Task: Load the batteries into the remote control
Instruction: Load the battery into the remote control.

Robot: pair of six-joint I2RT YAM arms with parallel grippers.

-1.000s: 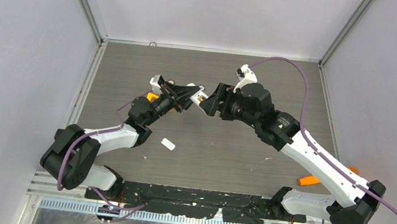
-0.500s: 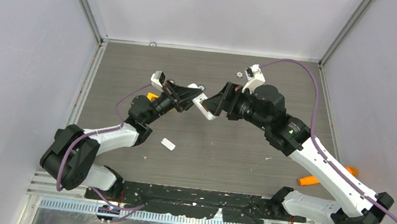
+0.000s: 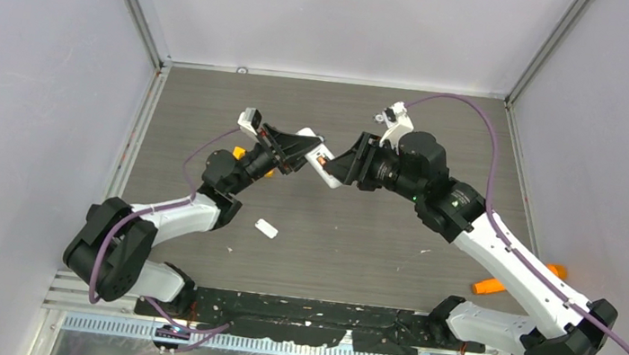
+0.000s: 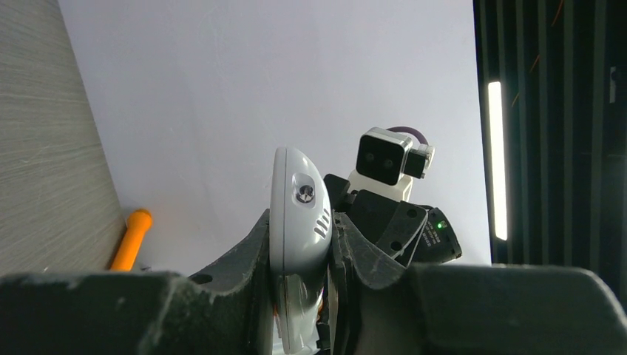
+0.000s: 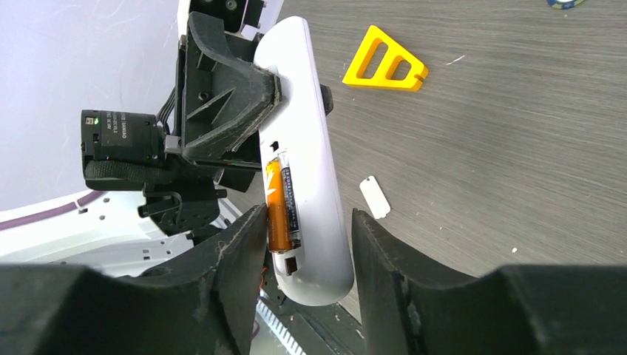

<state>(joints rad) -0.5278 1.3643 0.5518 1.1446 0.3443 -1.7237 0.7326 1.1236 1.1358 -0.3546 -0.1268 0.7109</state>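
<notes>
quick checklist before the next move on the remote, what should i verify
1. Remote control secured: ok, the left gripper clamps it between its fingers.
2. Both batteries in the bay: ok, they lie side by side.
3. Batteries fully seated and the right way round: cannot tell.
4. Right gripper free to act: ok, it is open and straddles the remote's lower end, with a gap on one side.
5. Bay closed: not ok, it is uncovered. A small white tab lies on the table.
</notes>
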